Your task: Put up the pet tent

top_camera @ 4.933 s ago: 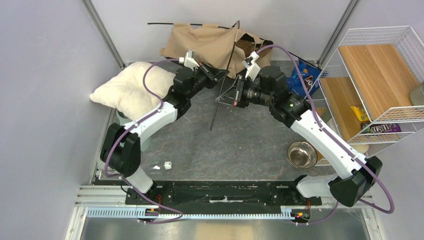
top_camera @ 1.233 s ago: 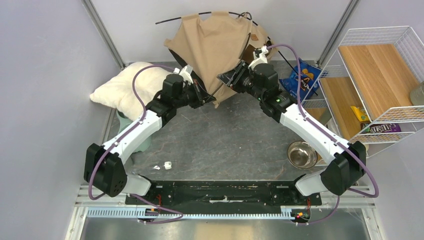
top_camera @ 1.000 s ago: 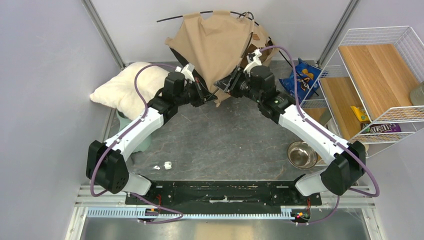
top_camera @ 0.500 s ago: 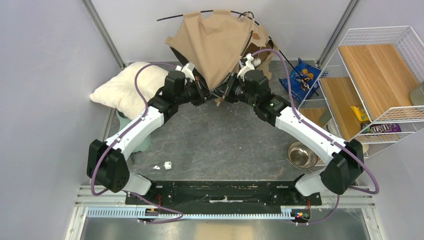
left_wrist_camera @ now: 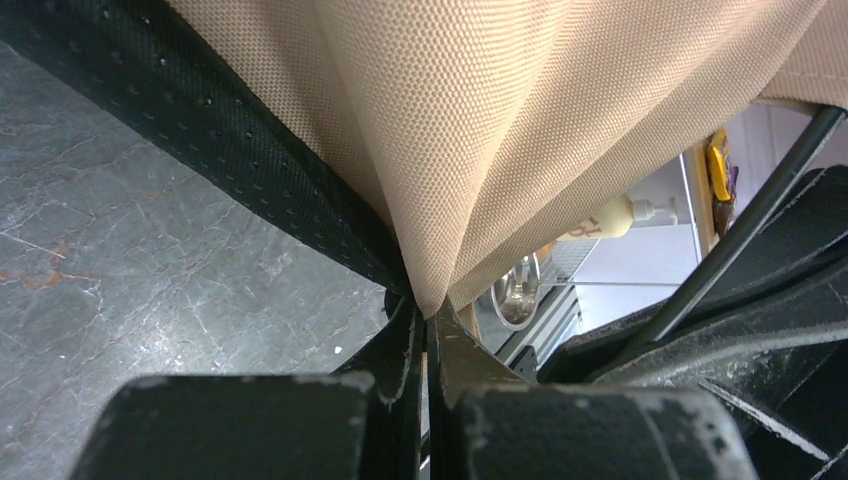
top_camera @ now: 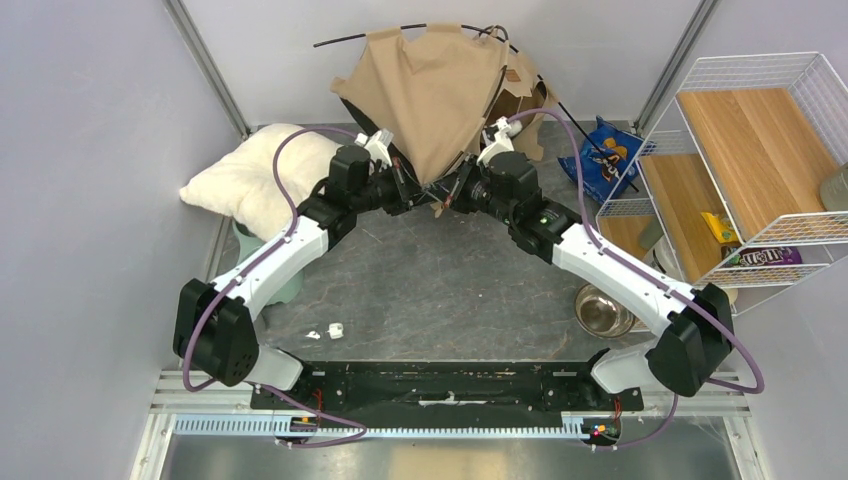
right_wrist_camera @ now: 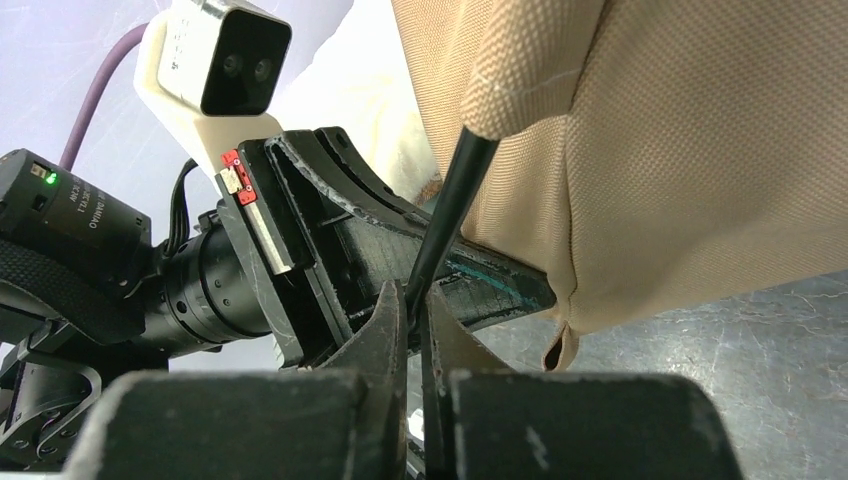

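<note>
Nearest the arm bases, two small white scraps lie on the grey stone-patterned table. A metal bowl sits to the right, partly under the right arm.

Farther out, at mid-table, the two grippers meet almost tip to tip. The left gripper has its jaws pressed together on the lowest corner of the pet tent, pinching tan cloth and black lining where they gather to a point. The right gripper has its jaws narrowed onto a thin black pole, which slants up into a sewn sleeve in the cloth.

From that pinched tip the tent fans out away from the arms. Its long axis runs near to far, with the narrow end toward the bases and the wide end raised against the back wall. Another pole end juts left past the cloth at the far edge.

A fluffy white pillow lies left of the tent, just beside the left wrist. A blue snack bag lies to the right with a pole crossing over it. Beyond the bag stands a wire rack with wooden shelves.
</note>
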Tool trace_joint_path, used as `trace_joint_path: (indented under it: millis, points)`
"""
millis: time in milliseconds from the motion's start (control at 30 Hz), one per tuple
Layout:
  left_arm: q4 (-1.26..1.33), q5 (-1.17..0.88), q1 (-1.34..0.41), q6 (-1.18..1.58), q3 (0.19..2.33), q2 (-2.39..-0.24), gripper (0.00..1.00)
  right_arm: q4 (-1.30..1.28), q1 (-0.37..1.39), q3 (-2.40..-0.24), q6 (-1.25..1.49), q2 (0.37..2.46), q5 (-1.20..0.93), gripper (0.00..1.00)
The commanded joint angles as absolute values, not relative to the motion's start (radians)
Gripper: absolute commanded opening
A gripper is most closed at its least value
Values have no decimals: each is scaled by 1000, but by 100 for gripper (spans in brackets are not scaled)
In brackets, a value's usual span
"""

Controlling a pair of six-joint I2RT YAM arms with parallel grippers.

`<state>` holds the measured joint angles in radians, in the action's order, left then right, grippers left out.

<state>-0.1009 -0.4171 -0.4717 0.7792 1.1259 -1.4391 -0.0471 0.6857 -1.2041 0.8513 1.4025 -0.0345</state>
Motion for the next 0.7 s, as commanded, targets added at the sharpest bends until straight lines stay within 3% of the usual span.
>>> trace_joint_path:
  millis: [0, 667]
  points:
    - [-230, -434, -436, 679, 1071, -1409, 2, 20, 631, -1209, 787, 1332, 207, 0]
    - [-286, -449, -426, 550, 1039, -1436, 2, 149, 575, -1190, 851, 1276, 376, 0]
